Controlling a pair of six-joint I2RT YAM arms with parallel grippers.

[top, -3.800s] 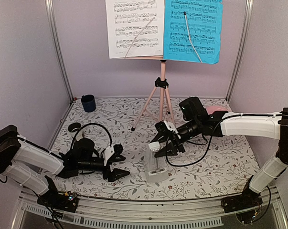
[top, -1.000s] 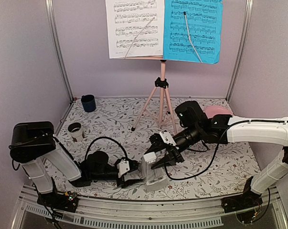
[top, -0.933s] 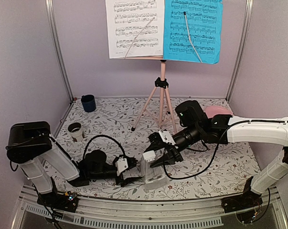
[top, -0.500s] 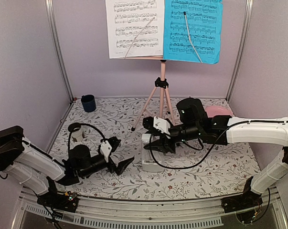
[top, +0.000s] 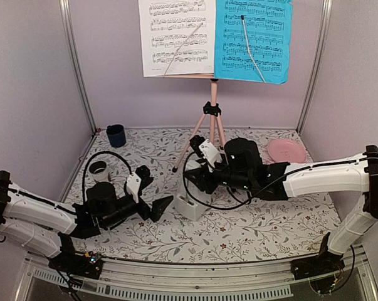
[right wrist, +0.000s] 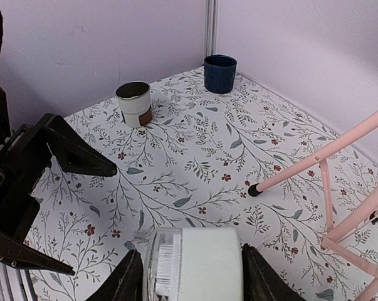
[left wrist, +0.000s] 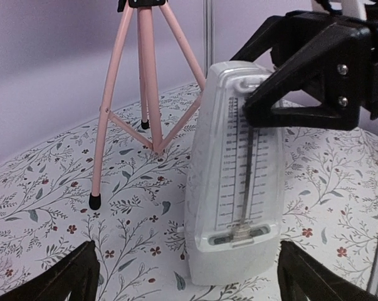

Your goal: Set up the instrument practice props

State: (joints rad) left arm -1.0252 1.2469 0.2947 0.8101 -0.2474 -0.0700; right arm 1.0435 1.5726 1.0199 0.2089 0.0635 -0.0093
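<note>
The small white metronome (top: pixel 190 205) is held in the air above the flowered table, just in front of the pink music stand's tripod (top: pixel 212 128). My right gripper (top: pixel 200 177) is shut on the metronome's narrow top (right wrist: pixel 201 263), one finger on each side. My left gripper (top: pixel 153 190) is open, a short way left of the metronome, touching nothing. In the left wrist view the metronome (left wrist: pixel 234 188) fills the middle, its pendulum face toward me, with the right gripper's fingers (left wrist: pixel 308 75) clamped on its top. On the stand's tray rest a white sheet (top: pixel 176 37) and a bright blue sheet (top: pixel 252 41).
A dark blue cup (top: pixel 116 135) sits in the far left corner, and a small tin can (top: pixel 99 169) stands nearer on the left. Right of the tripod lies a round pink plate (top: pixel 286 150). The tripod's legs (left wrist: pixel 107 125) spread close behind the metronome. Purple walls enclose the table.
My left gripper opened wider and rose. The right gripper carried the metronome away from the front edge toward the tripod and still holds it in the air.
</note>
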